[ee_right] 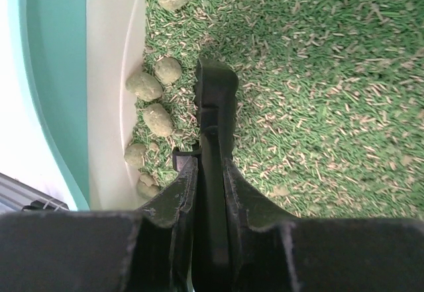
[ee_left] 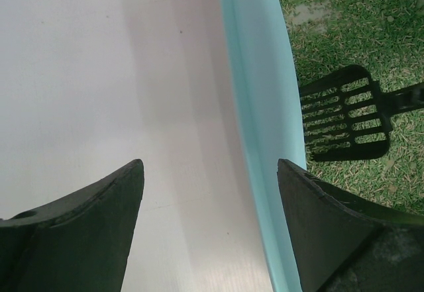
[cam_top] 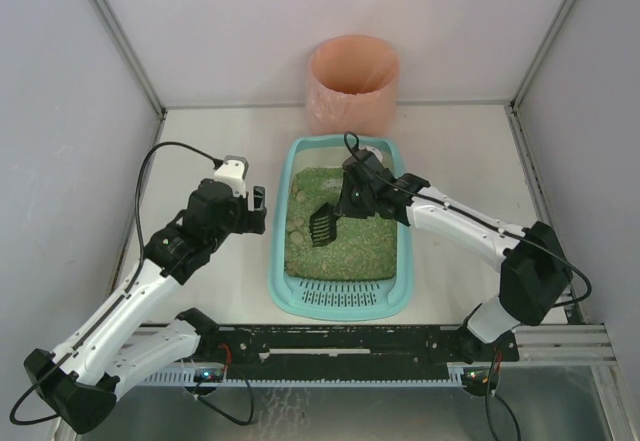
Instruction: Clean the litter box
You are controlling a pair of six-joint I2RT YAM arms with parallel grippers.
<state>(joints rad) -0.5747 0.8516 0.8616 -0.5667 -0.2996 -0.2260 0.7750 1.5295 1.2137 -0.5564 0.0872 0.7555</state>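
Two arms flank the litter box (cam_top: 340, 302), which sits mid-way across the table (cam_top: 210, 151), its long axis running from near edge to far edge. From above, our right gripper (cam_top: 345, 204) reaches over the litter, clamped on the black scoop (cam_top: 322, 225). The left gripper (cam_top: 258, 211) hangs outside the left rim.

At the left wrist we see jaws gaping wide and empty beside the wall.

At the right wrist, clumps (ee_right: 159, 118) hug the inner wall just beside the scoop's tip, so we judge the right arm the nearer.
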